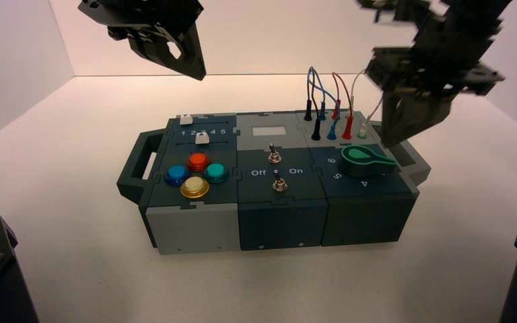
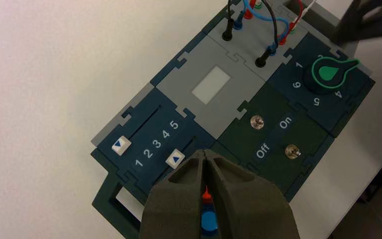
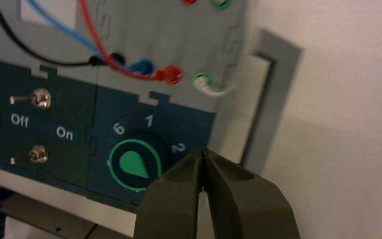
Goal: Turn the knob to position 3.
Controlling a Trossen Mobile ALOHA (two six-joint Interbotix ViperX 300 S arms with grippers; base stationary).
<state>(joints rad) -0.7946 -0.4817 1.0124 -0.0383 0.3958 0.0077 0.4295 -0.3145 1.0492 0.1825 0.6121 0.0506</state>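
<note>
Right end effector (image 1: 404, 128) — beside knob (image 1: 367, 159)

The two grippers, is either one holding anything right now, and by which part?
Nothing is held. The right gripper hangs shut beside the knob; the left gripper is shut, raised above the box.

Closed right tool (image 3: 202, 158) beside knob (image 3: 135, 165)

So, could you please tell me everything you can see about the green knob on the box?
The knob is dark green and round with a pointed arm, inlaid with a bright green teardrop; it looks like plastic. It sits on the dark teal panel at the box's right end, ringed by white numerals. Nothing touches it. The right gripper hangs just beside it, fingers together.
</note>
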